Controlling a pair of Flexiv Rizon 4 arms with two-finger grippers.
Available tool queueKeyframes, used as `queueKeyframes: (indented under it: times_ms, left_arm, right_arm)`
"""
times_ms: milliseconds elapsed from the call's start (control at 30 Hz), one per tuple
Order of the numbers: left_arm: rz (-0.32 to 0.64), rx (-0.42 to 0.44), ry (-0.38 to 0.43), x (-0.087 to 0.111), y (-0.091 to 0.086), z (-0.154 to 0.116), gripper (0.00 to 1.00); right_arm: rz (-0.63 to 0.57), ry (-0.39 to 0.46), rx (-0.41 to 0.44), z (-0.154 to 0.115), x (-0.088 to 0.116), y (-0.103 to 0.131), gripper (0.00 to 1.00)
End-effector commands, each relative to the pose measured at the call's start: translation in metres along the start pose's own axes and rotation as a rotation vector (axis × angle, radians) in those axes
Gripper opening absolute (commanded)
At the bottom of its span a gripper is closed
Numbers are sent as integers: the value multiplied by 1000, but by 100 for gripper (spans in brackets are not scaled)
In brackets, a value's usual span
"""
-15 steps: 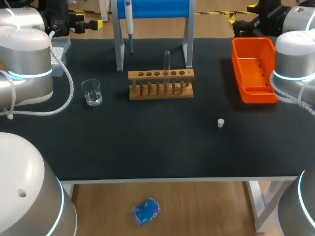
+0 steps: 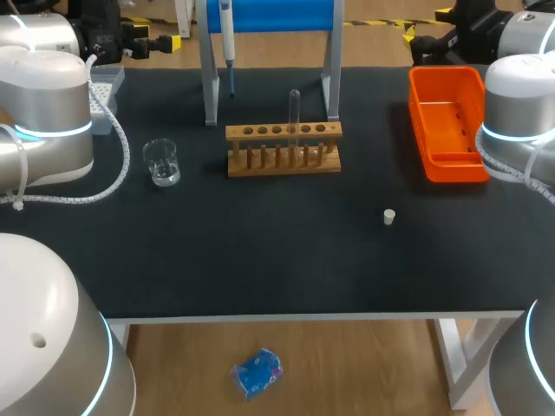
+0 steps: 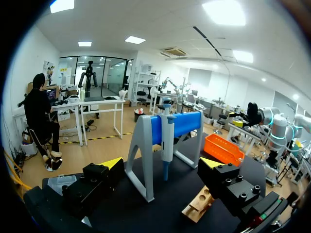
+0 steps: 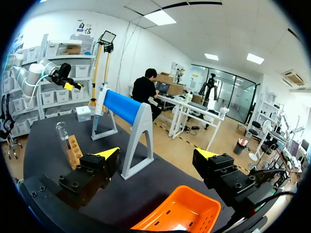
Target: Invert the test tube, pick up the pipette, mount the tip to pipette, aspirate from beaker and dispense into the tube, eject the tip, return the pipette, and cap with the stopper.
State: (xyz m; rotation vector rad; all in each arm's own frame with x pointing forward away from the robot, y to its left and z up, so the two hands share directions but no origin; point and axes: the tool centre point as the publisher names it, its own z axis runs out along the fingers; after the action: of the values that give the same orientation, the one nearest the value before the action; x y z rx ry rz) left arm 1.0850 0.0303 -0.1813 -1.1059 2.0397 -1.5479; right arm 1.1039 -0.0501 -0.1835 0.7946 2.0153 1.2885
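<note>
Stopper (image 2: 389, 216), right of centre, shows only overhead. In the wrist views we see left gripper (image 3: 163, 164) and right gripper (image 4: 158, 154) open.

From the head camera, the pipette (image 2: 227, 30) at twelve o'clock loses its upper part to the frame's edge. The tip box (image 2: 108, 82) at ten o'clock sits partly behind my left arm (image 2: 48, 104). The beaker (image 2: 161, 162) may hold liquid, but it is too small to tell. In my left wrist view, my left gripper (image 3: 162, 163) hides all but one end of the rack (image 3: 197, 208).
</note>
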Motion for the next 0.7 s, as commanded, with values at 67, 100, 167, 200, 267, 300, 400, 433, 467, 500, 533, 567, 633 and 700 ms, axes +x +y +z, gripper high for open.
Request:
queueKeyframes:
  times_ms: [67,100,167,200,267,300,400,433,467,500,533,567,633,700]
  left_arm:
    - [0,4,-3,1,1,0,100]
    - [0,4,-3,1,1,0,100]
    - [0,4,-3,1,1,0,100]
    - [0,4,-3,1,1,0,100]
    - [0,4,-3,1,1,0,100]
    - [0,4,-3,1,1,0,100]
    - [0,4,-3,1,1,0,100]
    - [0,4,-3,1,1,0,100]
    - [0,4,-3,1,1,0,100]
    - [0,4,-3,1,1,0,100]
    - [0,4,-3,1,1,0,100]
    - [0,4,-3,1,1,0,100]
    - [47,30,24,4,-5,-6,100]
    - [130,28,52,6,-7,-7,100]
  right_arm:
    - [0,0,-1,0,0,0,100]
    - [0,0,-1,0,0,0,100]
    - [0,0,-1,0,0,0,100]
    - [0,0,-1,0,0,0,100]
    - [0,0,-1,0,0,0,100]
    - [0,0,-1,0,0,0,100]
    - [0,0,-1,0,0,0,100]
    - [0,0,-1,0,0,0,100]
    - [0,0,-1,0,0,0,100]
    - [0,0,-1,0,0,0,100]
    - [0,0,-1,0,0,0,100]
    - [0,0,-1,0,0,0,100]
    - [-6,61,-45,-5,2,7,100]
    - [-17,119,-80,-9,6,11,100]
